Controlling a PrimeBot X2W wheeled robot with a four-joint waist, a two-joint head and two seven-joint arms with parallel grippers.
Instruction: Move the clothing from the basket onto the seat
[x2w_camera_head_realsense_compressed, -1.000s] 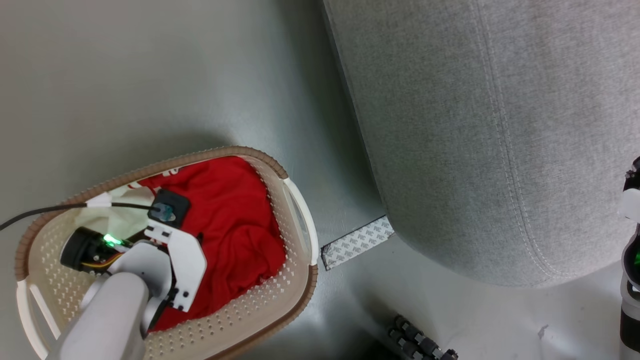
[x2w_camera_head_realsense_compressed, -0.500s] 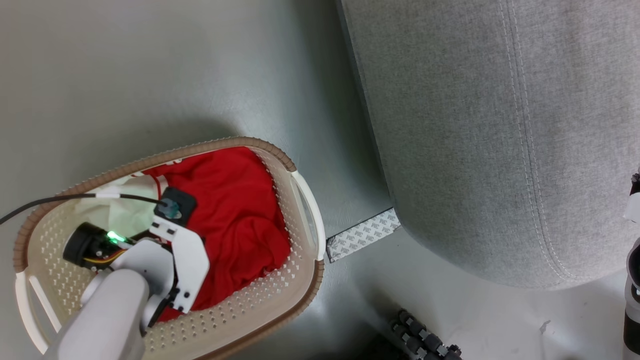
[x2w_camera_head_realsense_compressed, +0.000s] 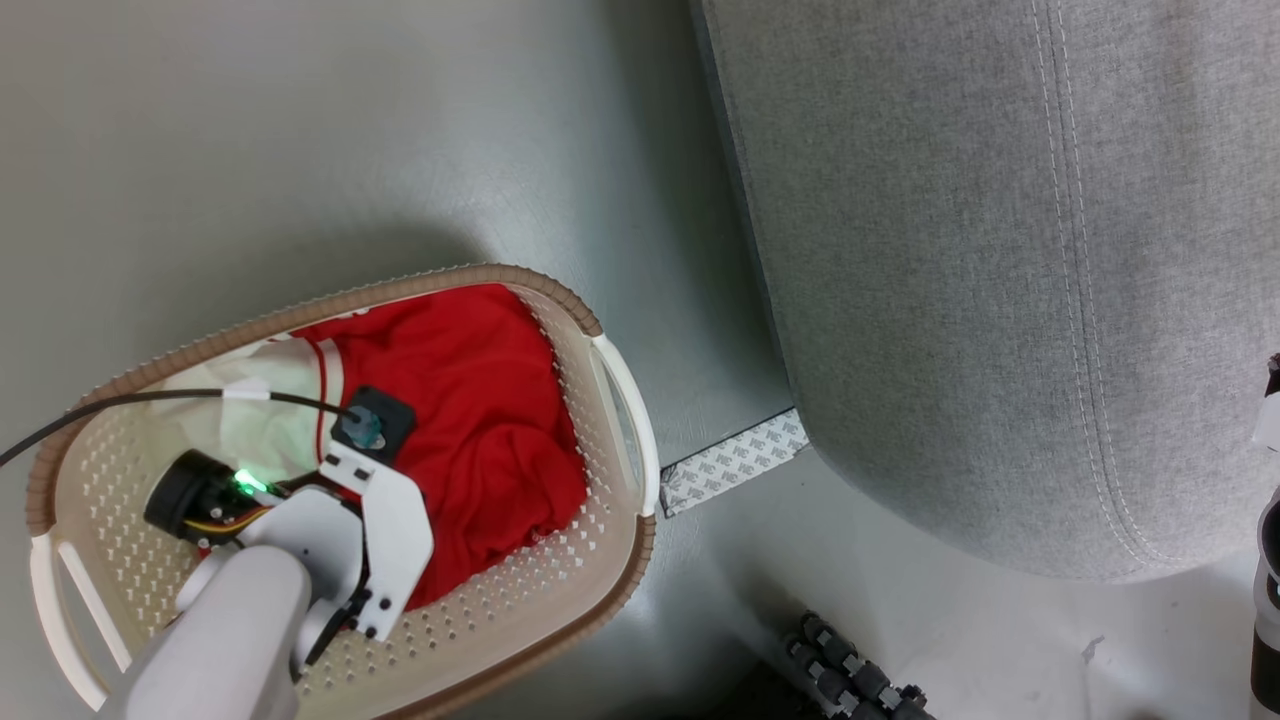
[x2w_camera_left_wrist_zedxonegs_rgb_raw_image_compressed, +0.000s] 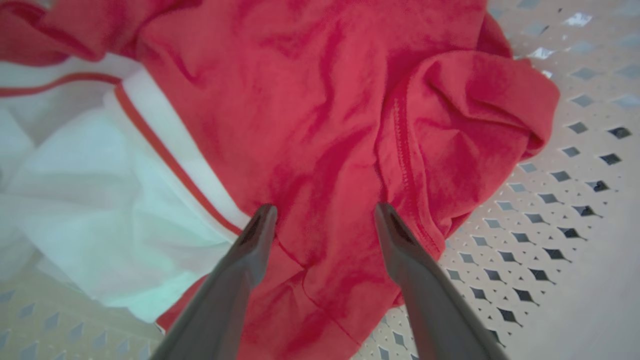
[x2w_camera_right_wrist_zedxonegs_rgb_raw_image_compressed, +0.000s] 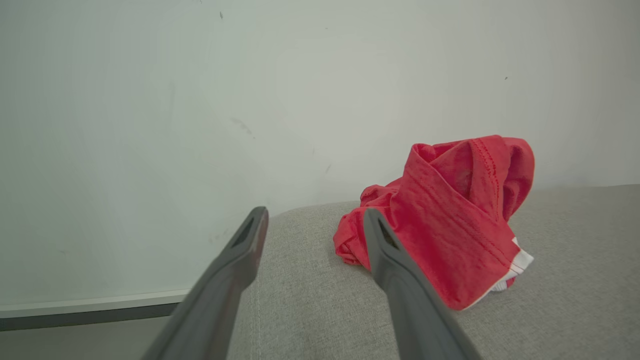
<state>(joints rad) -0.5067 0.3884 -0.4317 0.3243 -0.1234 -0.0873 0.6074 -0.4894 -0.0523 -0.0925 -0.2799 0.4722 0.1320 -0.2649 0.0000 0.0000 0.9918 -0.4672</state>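
A bright red fabric garment (x2w_camera_head_realsense_compressed: 480, 400) is lying crumpled beside white cloth (x2w_camera_head_realsense_compressed: 262, 420) in the oval cream perforated basket (x2w_camera_head_realsense_compressed: 530, 592). I am holding my left tool (x2w_camera_left_wrist_zedxonegs_rgb_raw_image_compressed: 324, 210) over it, pointing down, spread wide, gripping nothing.

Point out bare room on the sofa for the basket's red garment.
Free: on the sofa, between its rounded edge and stitched seam, and beside the red garment lying on it. Crowded: the basket, holding clothing and the open left gripper.
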